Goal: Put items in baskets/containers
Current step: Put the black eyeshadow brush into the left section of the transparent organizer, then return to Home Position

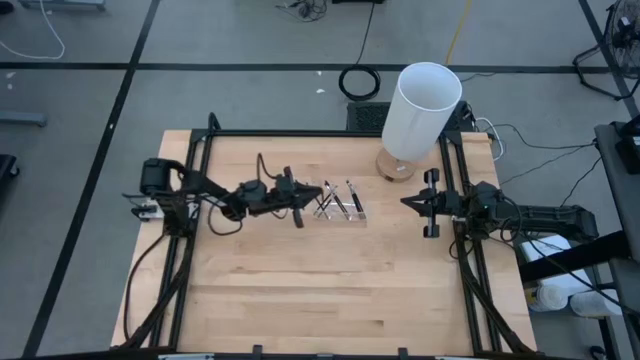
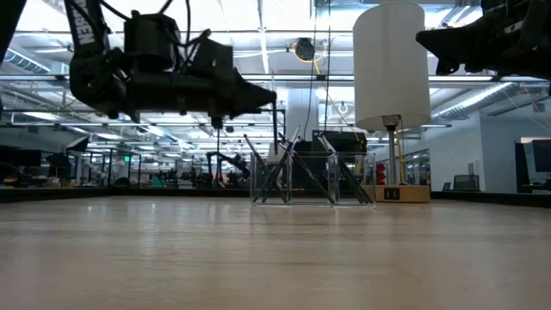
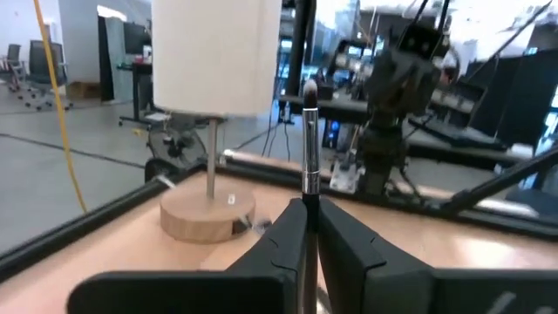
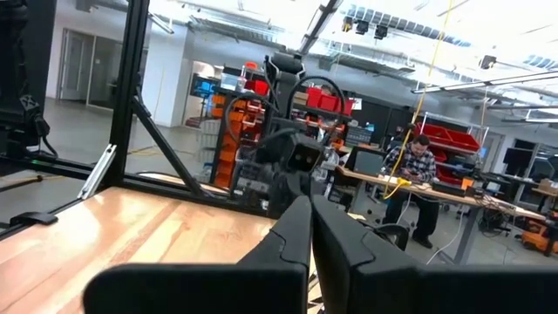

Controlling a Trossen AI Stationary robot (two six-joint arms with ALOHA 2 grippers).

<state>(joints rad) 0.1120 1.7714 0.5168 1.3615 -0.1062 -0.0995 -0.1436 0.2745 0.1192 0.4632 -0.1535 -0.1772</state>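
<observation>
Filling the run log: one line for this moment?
left gripper: shut on stick, above tray's left end | right gripper: shut, waiting

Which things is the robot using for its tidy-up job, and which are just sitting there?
For the job:
- the stick pinched in the left gripper
- the sticks already in the clear tray

Just sitting there:
- the white cylinder on its round wooden base
- the right gripper, shut and waiting at the table's right side

The right gripper (image 4: 310, 228) has its 2 dark fingers pressed together above the wooden table (image 4: 131, 235). Facing it, the other arm (image 4: 292, 148); beyond, a seated person (image 4: 420, 170) at a desk.
</observation>
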